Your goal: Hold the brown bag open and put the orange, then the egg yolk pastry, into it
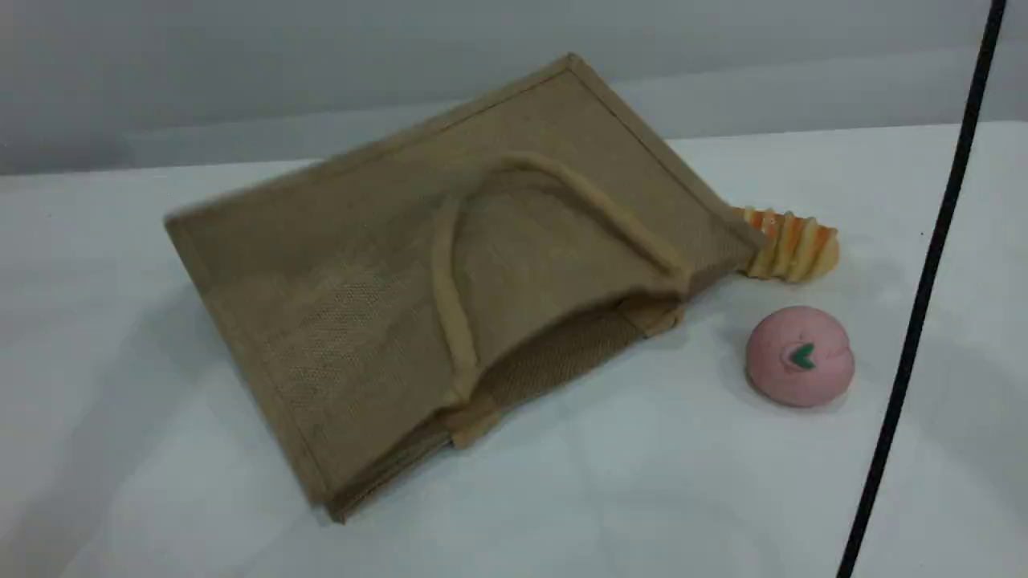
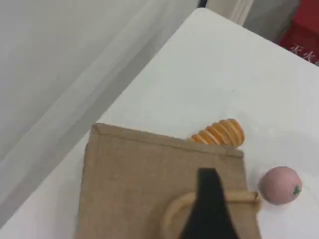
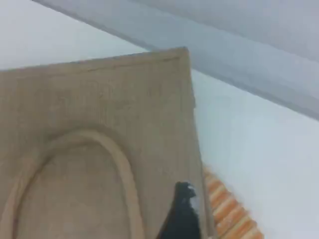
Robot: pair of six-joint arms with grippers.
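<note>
The brown bag [image 1: 450, 265] lies on the white table, its mouth toward the front right and slightly agape, with one loop handle [image 1: 562, 185] resting on top. Its outline is a little blurred. Neither arm shows in the scene view. In the left wrist view, one black fingertip [image 2: 209, 199] of my left gripper hangs above the bag [image 2: 134, 184] near its handle. The right wrist view shows one dark fingertip [image 3: 183, 204] of my right gripper over the bag's [image 3: 99, 109] edge, holding nothing. The orange and the egg yolk pastry are out of view.
A long orange-striped twisted bread [image 1: 791, 245] lies just behind the bag's right corner. A pink round bun [image 1: 799, 355] with a green mark sits to the right of the bag's mouth. A black cable [image 1: 923, 289] crosses the right side of the scene view.
</note>
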